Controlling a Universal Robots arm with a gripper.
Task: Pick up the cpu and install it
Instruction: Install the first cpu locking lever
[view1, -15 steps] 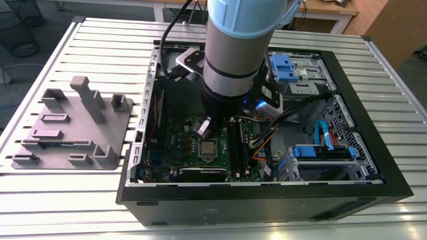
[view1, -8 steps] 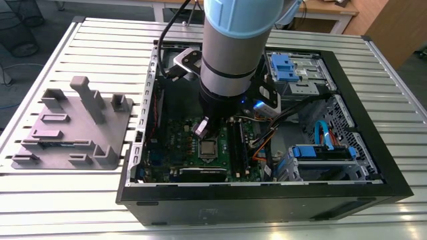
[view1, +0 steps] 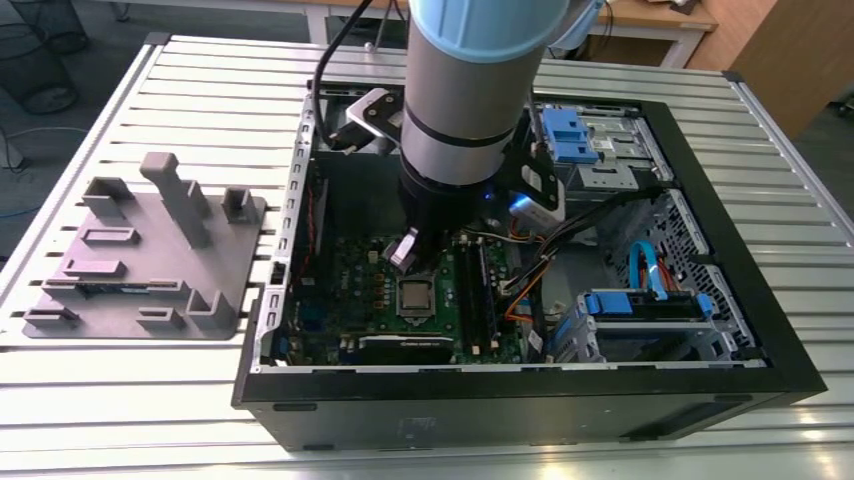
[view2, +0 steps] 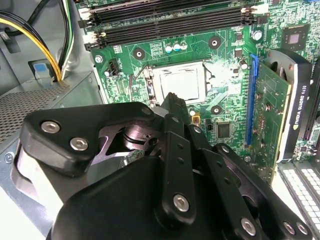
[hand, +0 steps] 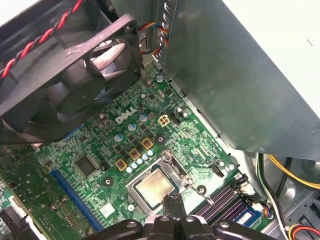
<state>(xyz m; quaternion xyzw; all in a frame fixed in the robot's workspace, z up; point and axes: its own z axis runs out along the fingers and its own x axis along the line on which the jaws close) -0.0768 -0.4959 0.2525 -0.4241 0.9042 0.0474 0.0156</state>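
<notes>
The cpu (view1: 416, 295) lies flat in its socket in the middle of the green motherboard (view1: 350, 275), inside the open computer case (view1: 694, 180). Both wrist views show its silvery-beige lid: cpu (view2: 177, 82), cpu (hand: 154, 186). My gripper (view1: 400, 252) hangs a little above the board, just off the cpu's edge. Its black fingers are pressed together, shut and holding nothing, seen as gripper (view2: 172, 98) and gripper (hand: 172, 201). The silvery socket frame (hand: 176, 167) surrounds the chip.
A black fan (hand: 75, 75) stands near the socket. Memory slots (view2: 170, 22), a graphics card (view2: 295, 105) and yellow cables (view2: 47, 42) crowd the board. Blue drive bays (view1: 647, 305) fill the case on the exterior view's right. A grey fixture (view1: 147, 250) sits on the table beside the case.
</notes>
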